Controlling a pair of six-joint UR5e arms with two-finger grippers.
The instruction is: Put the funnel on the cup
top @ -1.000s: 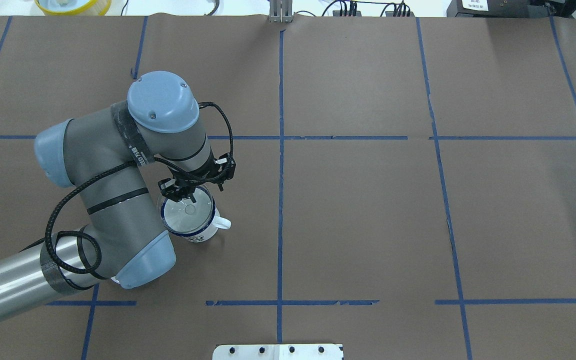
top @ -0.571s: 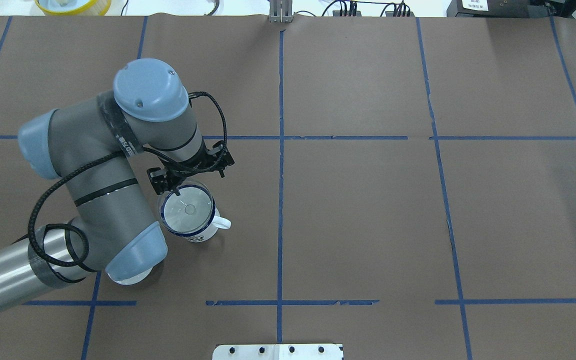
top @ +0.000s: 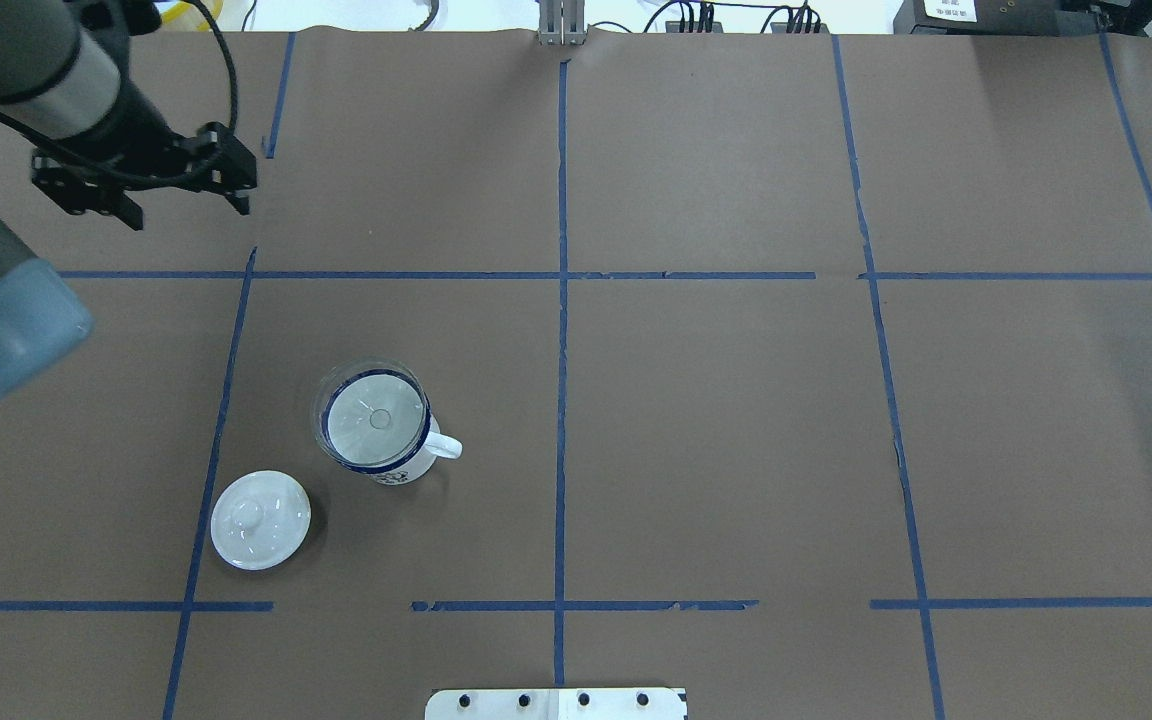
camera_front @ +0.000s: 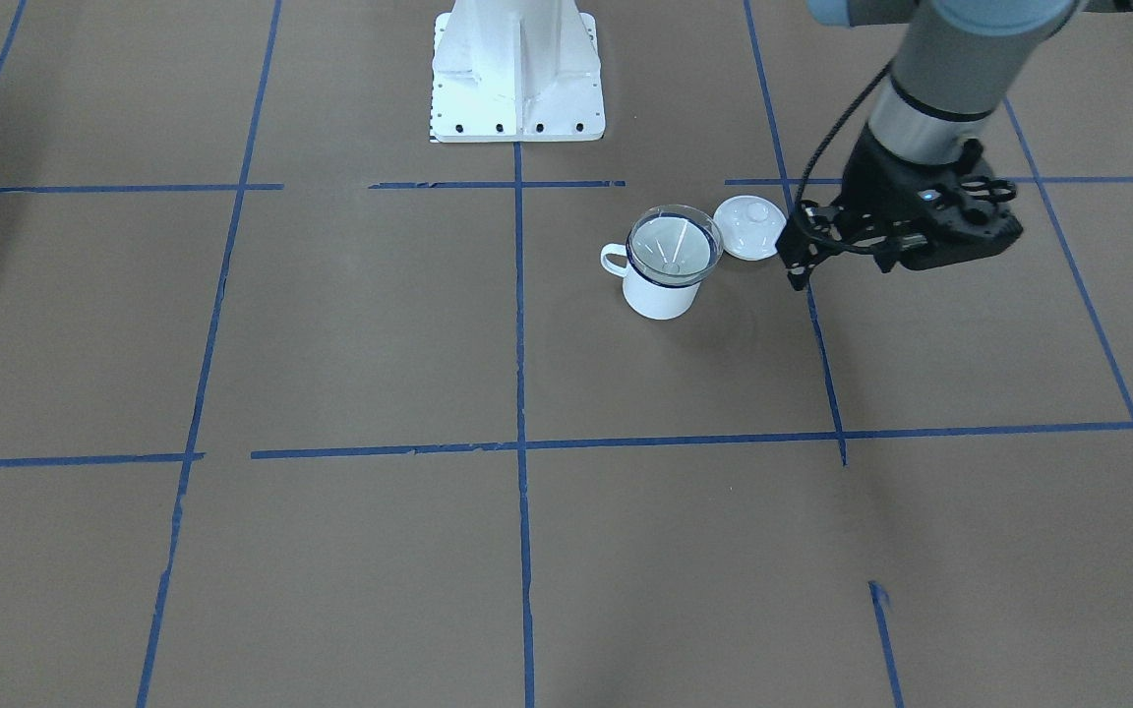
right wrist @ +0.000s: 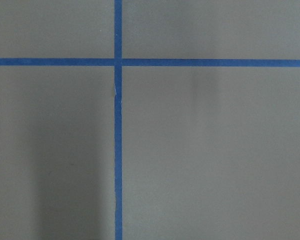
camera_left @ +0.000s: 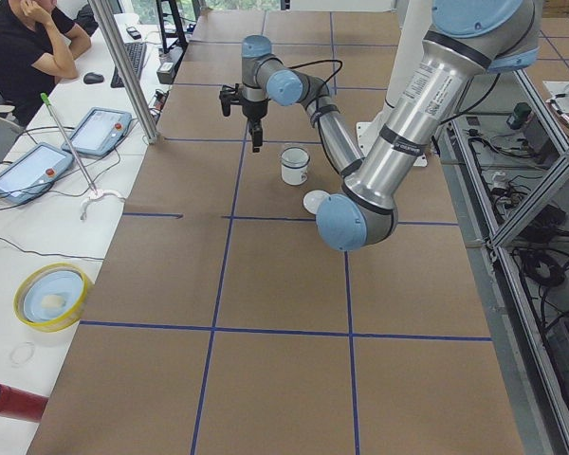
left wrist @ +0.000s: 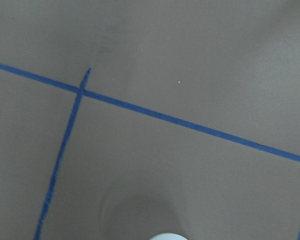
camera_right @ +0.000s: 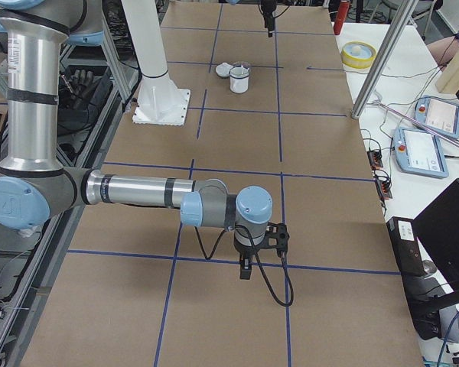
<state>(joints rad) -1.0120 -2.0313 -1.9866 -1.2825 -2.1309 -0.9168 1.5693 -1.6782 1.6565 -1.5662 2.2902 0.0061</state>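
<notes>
The clear funnel (top: 373, 418) sits in the mouth of the white mug (top: 398, 464) with the dark blue rim, spout down. The mug stands upright left of the table's centre, handle towards the centre line. Both also show in the front view: funnel (camera_front: 673, 246), mug (camera_front: 660, 295). My left gripper (top: 151, 195) is open and empty. It hangs above the table far from the mug, near the far left corner, and also shows in the front view (camera_front: 852, 261). My right gripper (camera_right: 245, 271) shows only in the right side view, and it is open and empty.
A round white knobbed lid (top: 260, 520) lies flat on the table just beside the mug, on the robot's side; it also shows in the front view (camera_front: 749, 227). The white robot base (camera_front: 517, 69) stands at the near edge. A yellow bowl (camera_left: 52, 296) sits beyond the table's far edge, at the left.
My left gripper has drawn back from the mug's rim and swung away to the far left. The funnel stays on the mug. The lid, earlier under the arm, is now in sight.
</notes>
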